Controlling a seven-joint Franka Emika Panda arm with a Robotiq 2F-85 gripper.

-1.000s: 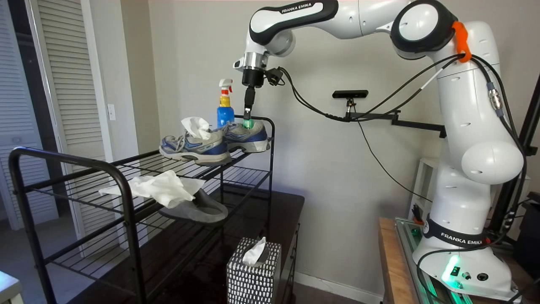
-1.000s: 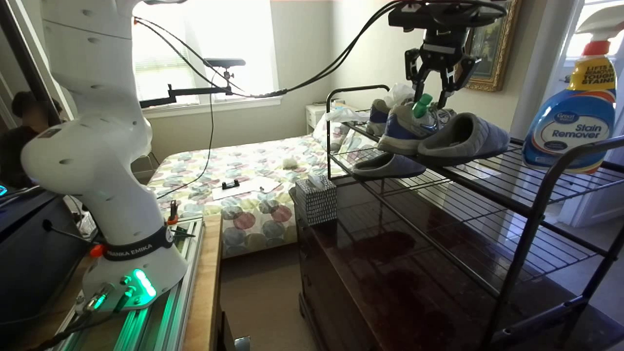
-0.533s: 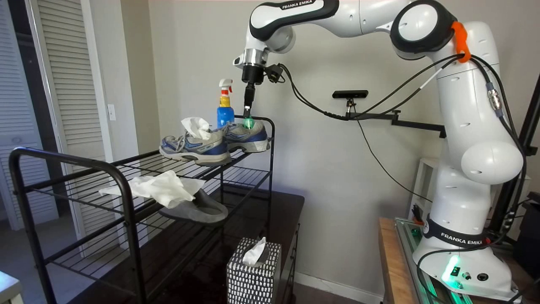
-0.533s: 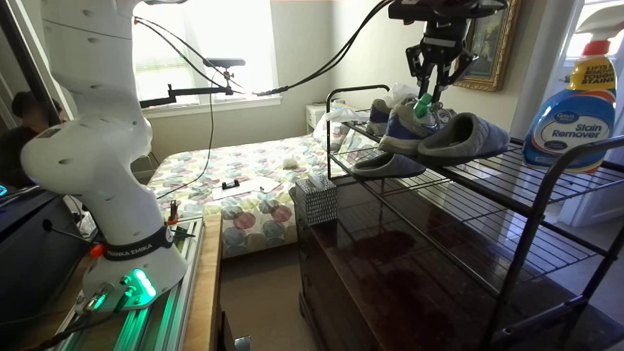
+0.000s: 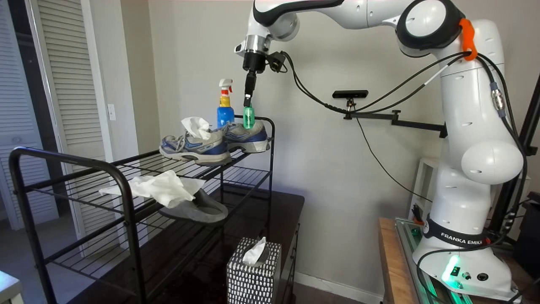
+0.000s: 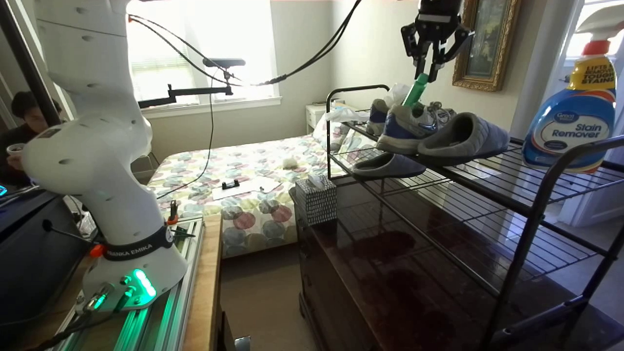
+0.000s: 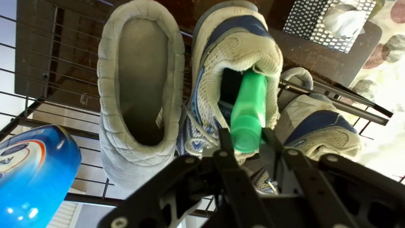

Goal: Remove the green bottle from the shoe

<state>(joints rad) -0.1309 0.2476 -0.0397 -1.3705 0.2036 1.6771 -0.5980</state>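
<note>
Exterior views, both: Franka arm (image 5: 426,25) reaches over a wire rack (image 6: 529,209), dark desk (image 6: 370,243) underneath. Upper tier, per wrist view: gray slipper (image 7: 133,164) just beside the sneaker (image 7: 243,47) that counts, w/ its mate (image 7: 319,126) on the opposite side. Stain remover (image 6: 575,122) stands past the slipper, apart from the sneaker; prob. no obstacle. Pincer (image 7: 248,139) points down above that sneaker's opening, clenched on the top end of the green bottle (image 7: 250,98). Only one arm, so no Q re which is nearer.

Key relation: bottle lies just below the pincer, cap (image 7: 246,136) end up, btm end in the sneaker's opening. Long axis: in an exterior view the bottle (image 5: 249,117) stands approx. vert.; in an exterior view the bottle (image 6: 414,92) tilts, btm twd heel. Wrist view agrees w/ tilt: it runs from the fingertips (image 7: 225,139) twd the heel collar (image 7: 269,65), so pull line & long axis prob. don't quite match. Btm hidden, so can't tell how deep it sits.

My est.: extraction step, prob. past halfway, since much of the body shows above the collar. Next move prob. = straight up, or slightly along the tilt, till btm clears. Risk: hold is only at the cap, so bottle could pivot, & btm could snag on the heel collar.
</note>
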